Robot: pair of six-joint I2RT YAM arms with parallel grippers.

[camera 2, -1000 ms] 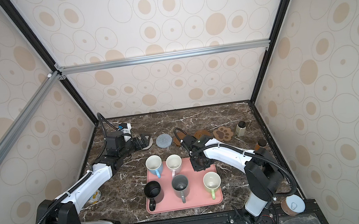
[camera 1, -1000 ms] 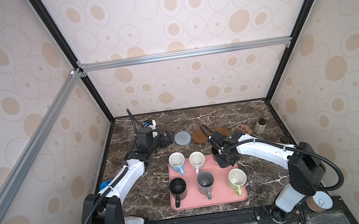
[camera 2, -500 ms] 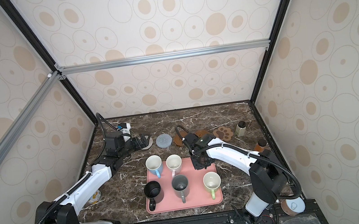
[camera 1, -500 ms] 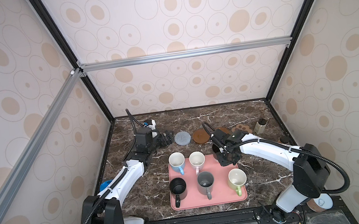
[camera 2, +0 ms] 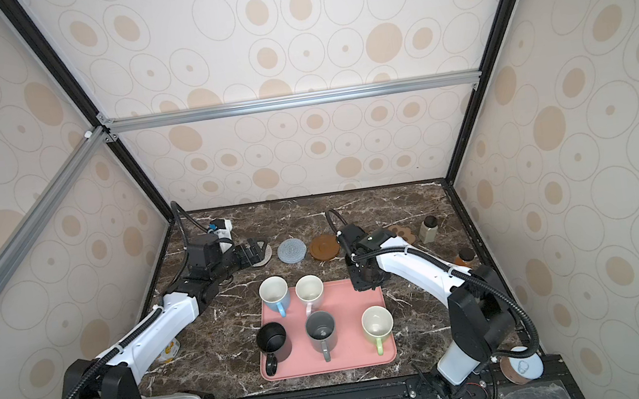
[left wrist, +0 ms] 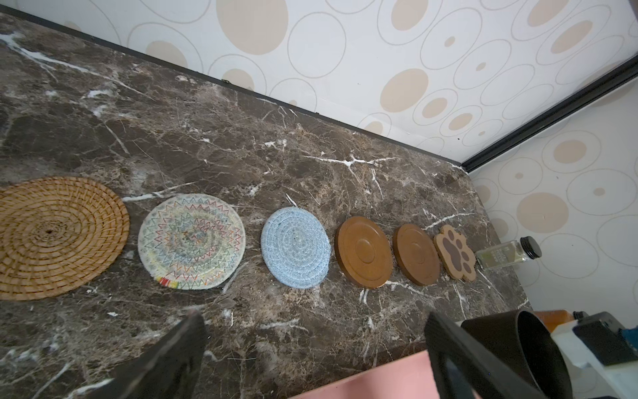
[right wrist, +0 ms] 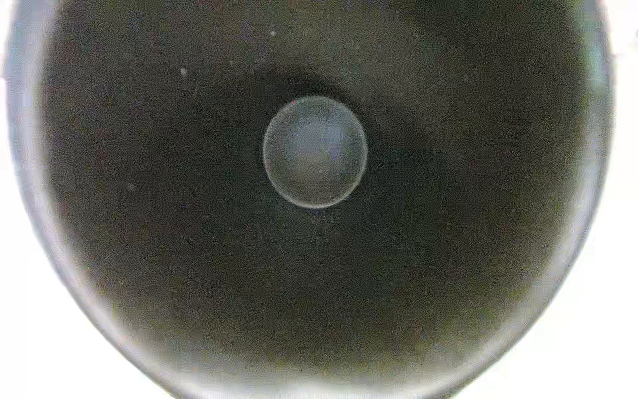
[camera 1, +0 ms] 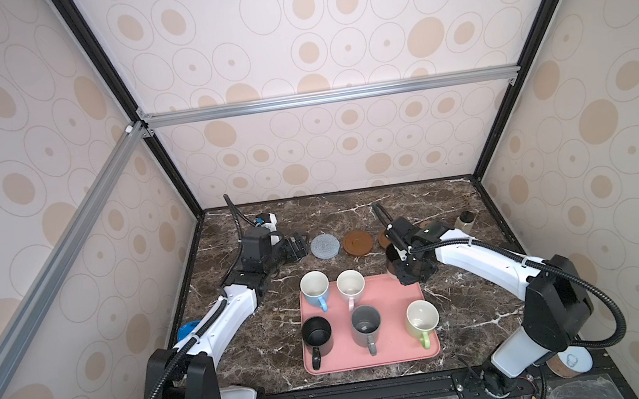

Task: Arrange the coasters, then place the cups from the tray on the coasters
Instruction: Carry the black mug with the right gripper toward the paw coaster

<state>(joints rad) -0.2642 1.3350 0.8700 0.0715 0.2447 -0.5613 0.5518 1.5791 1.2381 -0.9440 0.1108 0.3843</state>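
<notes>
six flat woven and wooden coasters [left wrist: 295, 257] lie rowed, bare. five ceramic mugs [camera 1: 365, 322] stand on the pink rectangular tray [camera 1: 389, 296]; the right end effector [camera 1: 407, 271] grips the sixth, a black mug [left wrist: 500, 340], by its rim; the left end effector [left wrist: 314, 328] gapes empty.

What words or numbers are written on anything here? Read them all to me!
No text here can be read.
Small glass bottle: printed label, too blurred to read.
White-lidded can: faint drawing on the lid, no letters to make out.
White container with yellow marks: half hidden, too small to read.
</notes>
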